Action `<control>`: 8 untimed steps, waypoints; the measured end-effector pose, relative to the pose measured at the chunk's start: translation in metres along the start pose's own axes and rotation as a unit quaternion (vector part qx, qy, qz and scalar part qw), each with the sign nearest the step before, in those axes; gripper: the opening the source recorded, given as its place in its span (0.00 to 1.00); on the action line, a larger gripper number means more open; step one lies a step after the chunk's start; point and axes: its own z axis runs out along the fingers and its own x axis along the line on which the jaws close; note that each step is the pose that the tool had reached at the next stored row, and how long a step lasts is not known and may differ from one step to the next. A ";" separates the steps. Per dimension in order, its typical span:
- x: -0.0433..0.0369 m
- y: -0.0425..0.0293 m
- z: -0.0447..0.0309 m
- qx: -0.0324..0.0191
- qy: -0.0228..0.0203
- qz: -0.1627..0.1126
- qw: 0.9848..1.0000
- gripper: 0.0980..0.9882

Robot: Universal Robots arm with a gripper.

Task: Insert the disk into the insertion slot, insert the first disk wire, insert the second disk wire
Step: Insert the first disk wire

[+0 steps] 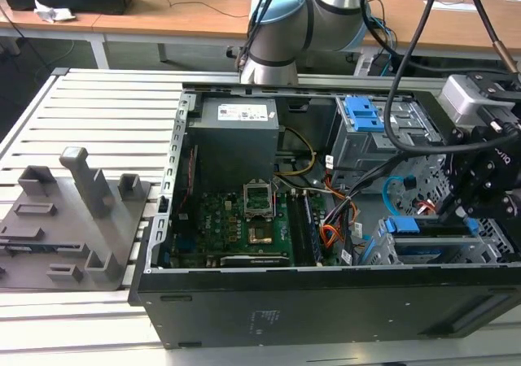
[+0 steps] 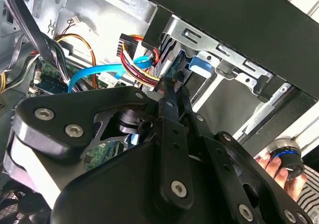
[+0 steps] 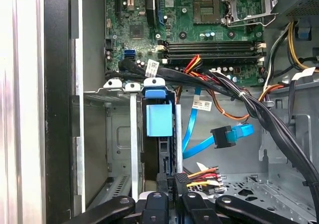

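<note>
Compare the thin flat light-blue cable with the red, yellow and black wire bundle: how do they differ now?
The thin flat light-blue cable is one ribbon; the red, yellow and black wire bundle is several round strands. The cable's dark plug hangs loose in the open bay, apart from the gripper; the bundle's black plug sits right at the gripper, beside the blue-framed disk. Both end in dark plugs.

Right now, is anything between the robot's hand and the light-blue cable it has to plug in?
Only the red-and-yellow wire bundle: its plug sits right at the hand, beside the blue-framed disk. The light-blue cable hangs loose just past that bundle, with nothing else visibly between them.
</note>
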 end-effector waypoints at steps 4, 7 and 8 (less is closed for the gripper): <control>-0.0001 -0.0005 0.0016 0.000 0.000 0.000 1.000 0.08; -0.0001 -0.0005 0.0026 0.000 -0.001 0.000 1.000 0.10; -0.0001 -0.0005 0.0019 0.000 0.000 0.000 1.000 0.17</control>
